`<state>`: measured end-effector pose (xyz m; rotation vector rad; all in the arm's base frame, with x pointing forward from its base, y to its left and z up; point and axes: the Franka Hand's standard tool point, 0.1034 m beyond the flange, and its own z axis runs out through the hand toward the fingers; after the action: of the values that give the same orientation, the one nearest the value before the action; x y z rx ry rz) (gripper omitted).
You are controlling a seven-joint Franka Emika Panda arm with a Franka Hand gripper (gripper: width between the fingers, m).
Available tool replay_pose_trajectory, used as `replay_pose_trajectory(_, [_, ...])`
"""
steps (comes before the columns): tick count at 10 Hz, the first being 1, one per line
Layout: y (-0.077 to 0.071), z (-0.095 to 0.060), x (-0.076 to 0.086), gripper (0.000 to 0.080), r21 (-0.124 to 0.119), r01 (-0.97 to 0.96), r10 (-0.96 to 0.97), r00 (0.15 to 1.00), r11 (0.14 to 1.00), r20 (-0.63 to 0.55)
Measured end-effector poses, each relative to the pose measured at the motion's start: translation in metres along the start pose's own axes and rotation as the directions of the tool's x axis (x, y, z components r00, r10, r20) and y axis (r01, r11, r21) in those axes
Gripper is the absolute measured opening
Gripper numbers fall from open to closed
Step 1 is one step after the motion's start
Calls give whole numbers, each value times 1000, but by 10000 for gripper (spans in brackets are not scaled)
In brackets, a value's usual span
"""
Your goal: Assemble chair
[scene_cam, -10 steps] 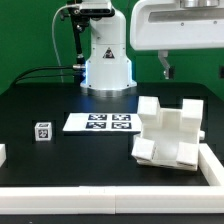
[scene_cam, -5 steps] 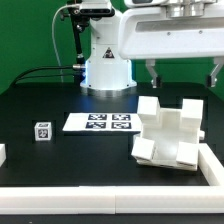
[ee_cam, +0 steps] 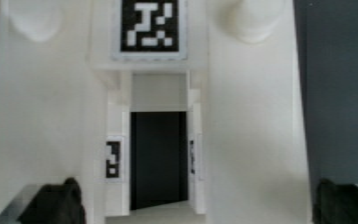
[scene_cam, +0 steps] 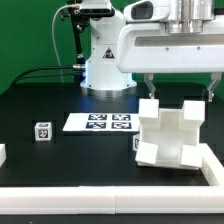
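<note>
Open gripper [scene_cam: 180, 93] spread wide above the chair [scene_cam: 170, 138], gripping nothing.

In the exterior view the two fingers [scene_cam: 148, 88] hang well apart, one over the chunky white chair's left upper block, the other just past the right one. The finger on the exterior view's left ends just at a raised block, and the picture is too coarse to tell whether it touches. The chair stands on the black table [scene_cam: 50, 100] toward the exterior view's right. The marker board [scene_cam: 98, 122] lies just beside it on the exterior view's left, and a small tagged cube [scene_cam: 42, 131] sits farther that way. In the wrist view the dark fingertips [ee_cam: 60, 203] flank white chair parts, one of which bears a black-and-white tag [ee_cam: 151, 25].
</note>
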<state>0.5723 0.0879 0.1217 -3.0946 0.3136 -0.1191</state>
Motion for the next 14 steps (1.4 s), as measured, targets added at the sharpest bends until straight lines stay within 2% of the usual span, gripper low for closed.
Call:
replay_pose_trajectory(2, [7,11,16,649,-12,4,-4,1000,1000,-4])
replay_pose_trajectory(4, [1,23,27,649,-18,-6,6,1000,1000,-24])
replay_pose_trajectory(6, [-2,24,40,649,-17,-7,7,999,1000,-38])
replay_pose_trajectory(8, [-3,22,45,649,-16,-7,6,999,1000,-42])
replay_pose_trajectory(10, [-5,16,48,649,-13,-7,6,999,1000,-40])
replay_pose_trajectory(12, [-4,-1,47,649,-8,6,-6,1000,1000,-10])
replay_pose_trajectory(13, [6,-11,49,649,-5,9,-9,1000,1000,-3])
replay_pose_trajectory(14, [23,-20,47,649,5,-27,27,999,1000,33])
